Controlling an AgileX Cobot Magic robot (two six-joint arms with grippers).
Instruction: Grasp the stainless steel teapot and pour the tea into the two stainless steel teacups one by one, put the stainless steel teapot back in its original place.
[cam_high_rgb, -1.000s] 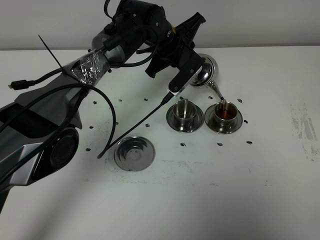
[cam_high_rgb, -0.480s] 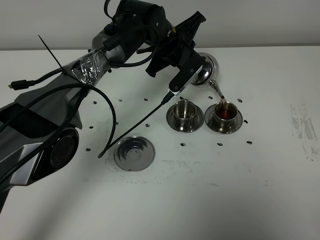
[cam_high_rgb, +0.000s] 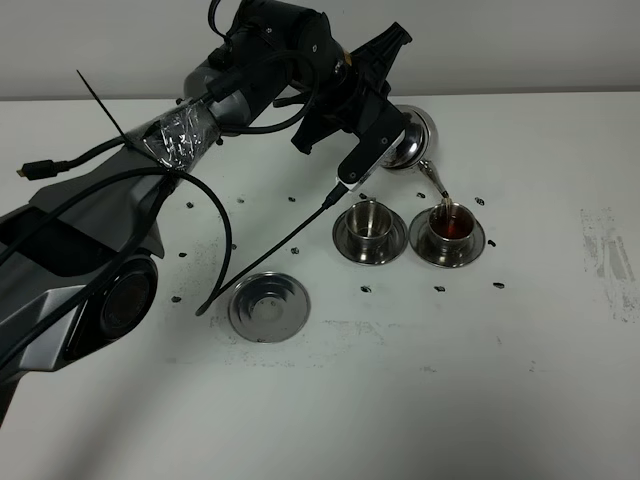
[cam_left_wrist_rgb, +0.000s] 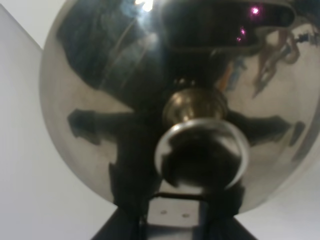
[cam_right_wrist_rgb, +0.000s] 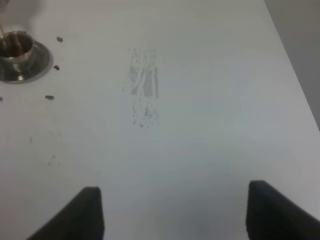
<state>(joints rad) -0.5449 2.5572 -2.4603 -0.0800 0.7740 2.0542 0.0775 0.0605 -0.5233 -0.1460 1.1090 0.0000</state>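
At table (cam_high_rgb: 520, 380): 1 teapot (cam_high_rgb: 412, 140) clamped in left gripper (cam_high_rgb: 393, 122); 2 teacups (cam_high_rgb: 370, 215), 1 with tea (cam_high_rgb: 456, 228); 3 saucers (cam_high_rgb: 268, 306); right gripper (cam_right_wrist_rgb: 175, 215) wide.

mirror-steel teapot (cam_high_rgb: 418, 135); reddish-brown tea (cam_high_rgb: 455, 226); ringed silver saucer (cam_high_rgb: 268, 306); white table (cam_high_rgb: 520, 390), grey scuffs (cam_high_rgb: 608, 262).

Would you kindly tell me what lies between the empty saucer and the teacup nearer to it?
Nothing lies there. In the exterior high view, only bare white table separates the empty saucer from the nearer teacup.
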